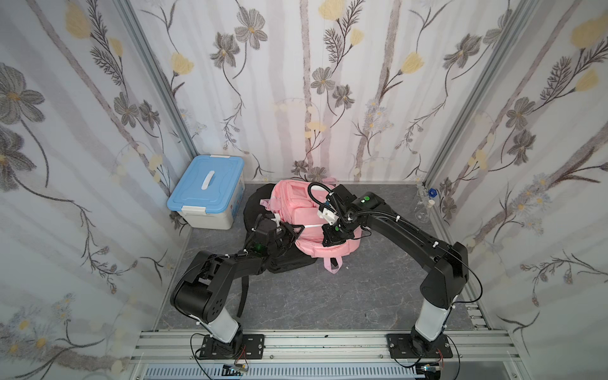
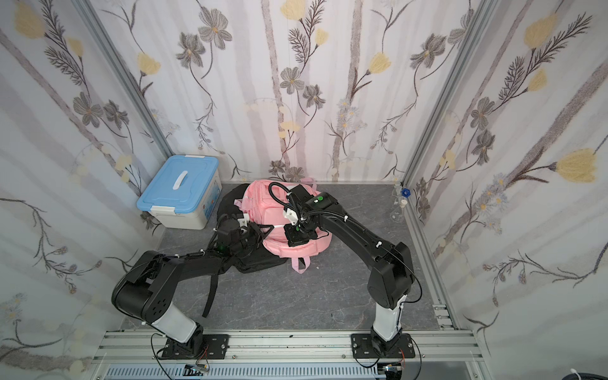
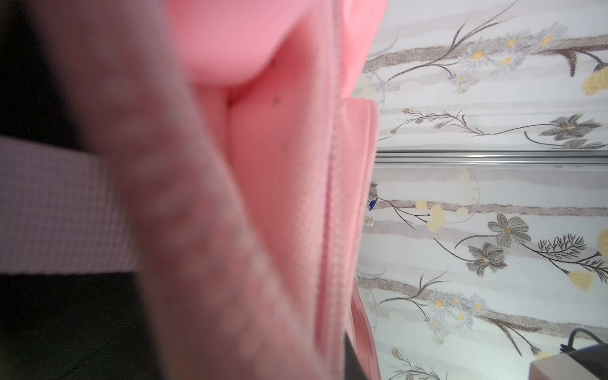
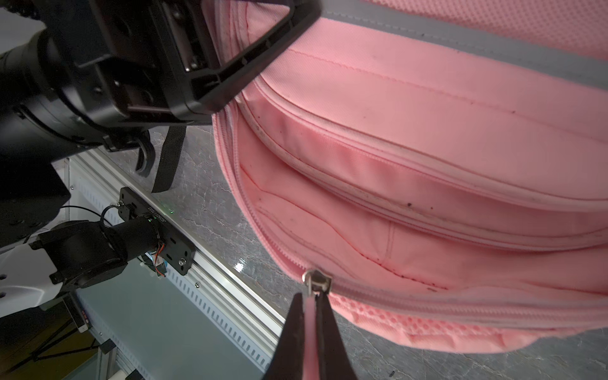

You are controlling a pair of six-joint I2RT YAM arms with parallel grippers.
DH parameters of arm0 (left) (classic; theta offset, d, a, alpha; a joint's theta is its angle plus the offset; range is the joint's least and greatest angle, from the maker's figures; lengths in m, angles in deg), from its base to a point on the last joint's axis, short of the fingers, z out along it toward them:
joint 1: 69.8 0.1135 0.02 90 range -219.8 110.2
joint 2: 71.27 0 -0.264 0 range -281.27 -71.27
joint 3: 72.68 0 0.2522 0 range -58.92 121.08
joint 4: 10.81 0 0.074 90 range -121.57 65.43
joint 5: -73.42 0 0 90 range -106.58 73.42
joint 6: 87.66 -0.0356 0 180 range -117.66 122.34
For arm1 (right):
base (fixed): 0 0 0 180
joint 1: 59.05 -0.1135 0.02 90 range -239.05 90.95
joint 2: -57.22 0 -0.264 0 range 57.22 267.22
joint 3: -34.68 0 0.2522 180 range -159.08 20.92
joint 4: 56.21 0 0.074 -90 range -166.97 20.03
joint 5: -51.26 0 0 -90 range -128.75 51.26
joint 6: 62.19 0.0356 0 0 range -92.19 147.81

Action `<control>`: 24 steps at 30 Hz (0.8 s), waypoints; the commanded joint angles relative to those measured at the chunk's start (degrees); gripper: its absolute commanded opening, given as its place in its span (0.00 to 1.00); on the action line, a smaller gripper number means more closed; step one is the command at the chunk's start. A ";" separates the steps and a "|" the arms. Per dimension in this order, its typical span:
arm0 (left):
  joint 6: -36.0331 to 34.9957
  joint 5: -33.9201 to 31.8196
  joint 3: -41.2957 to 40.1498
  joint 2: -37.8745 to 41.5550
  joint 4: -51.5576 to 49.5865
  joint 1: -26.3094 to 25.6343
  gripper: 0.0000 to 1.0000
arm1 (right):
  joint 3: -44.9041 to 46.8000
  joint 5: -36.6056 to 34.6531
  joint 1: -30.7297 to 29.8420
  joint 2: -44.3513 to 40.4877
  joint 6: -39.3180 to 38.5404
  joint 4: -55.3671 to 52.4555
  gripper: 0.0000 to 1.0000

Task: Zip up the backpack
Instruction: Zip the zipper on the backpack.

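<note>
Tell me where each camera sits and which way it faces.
Top views: high in front, looking down on the backpack; left arm, right arm show.
Left wrist: on left arm, against backpack fabric, wall beyond; tool unclear.
Right wrist: on right arm, facing the zipper pull pinched in the right tool.
Shared: top and right wrist views show the left tool gripping the backpack.

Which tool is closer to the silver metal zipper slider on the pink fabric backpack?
Right. The right tool pinches the pink pull tab directly at the slider; the left tool clamps the backpack's side edge, well away from it.
</note>
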 commanded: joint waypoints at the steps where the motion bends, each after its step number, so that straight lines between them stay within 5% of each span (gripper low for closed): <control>1: -2.23 -0.11 0.60 0.33 2.42 -0.24 0.00 | -3.54 -0.12 -0.91 2.00 0.23 -2.06 0.00; 24: -2.91 0.78 1.35 1.49 1.08 -0.95 0.00 | -30.59 4.16 -6.32 20.55 3.10 -5.62 0.00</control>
